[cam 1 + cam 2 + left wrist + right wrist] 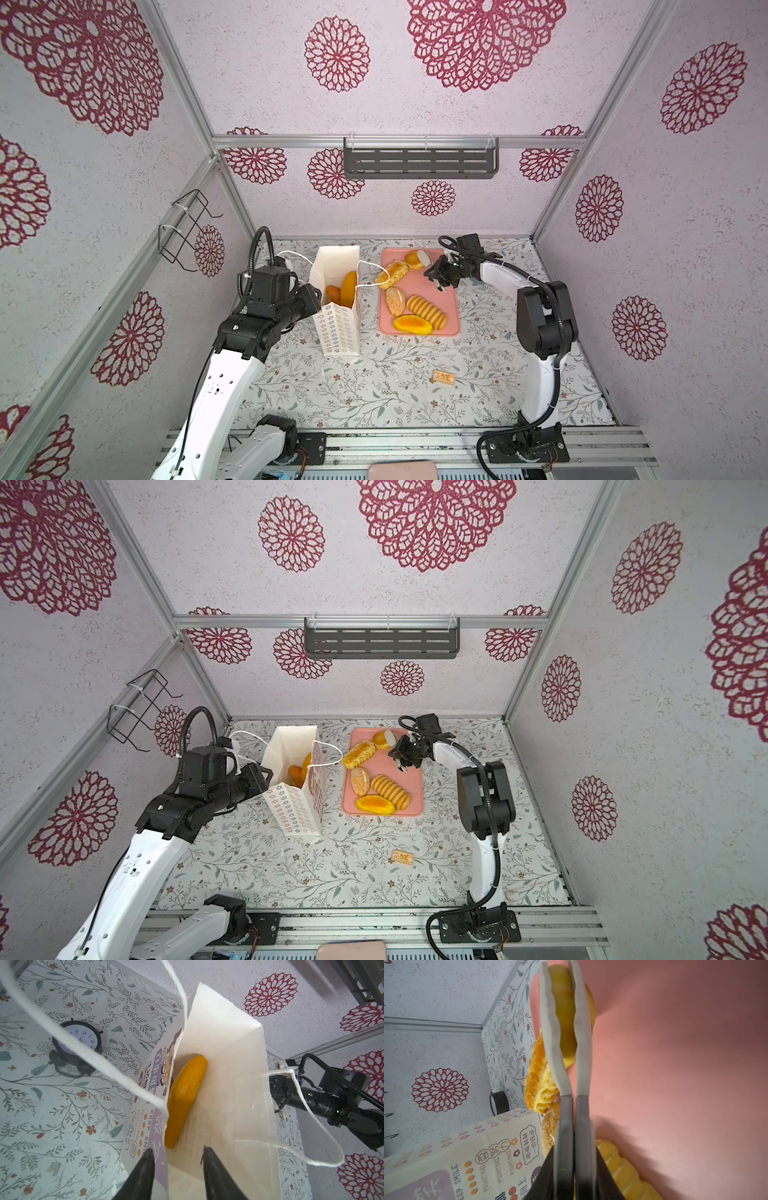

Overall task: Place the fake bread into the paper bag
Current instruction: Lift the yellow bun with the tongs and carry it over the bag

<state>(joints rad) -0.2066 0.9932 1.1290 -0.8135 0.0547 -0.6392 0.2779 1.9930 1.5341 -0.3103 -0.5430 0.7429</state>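
Cream paper runs between my left fingers (177, 1149): they stand open astride one printed wall of the paper bag (337, 332), one finger outside by the print and one inside, with a clear gap between them. The bag stands upright on the counter (374, 395) with its mouth open. Two pieces of the fake bread lie in it, a long orange loaf (349, 286) and a brown roll (333, 293) beside it. One cord handle (376, 272) droops rightward over the edge of the pink tray (448, 305) and across the end of a braided pastry (394, 271). On the tray too lie a sugared oval (395, 301), a ridged loaf (426, 311) and a glossy orange oval (412, 325) at the near end. At the tray's far end my right fingers (559, 972) are closed on a round bun (412, 259), low over the tray; I cannot tell whether it has left the surface. A small tan block (444, 376) lies alone on the counter nearer the front.
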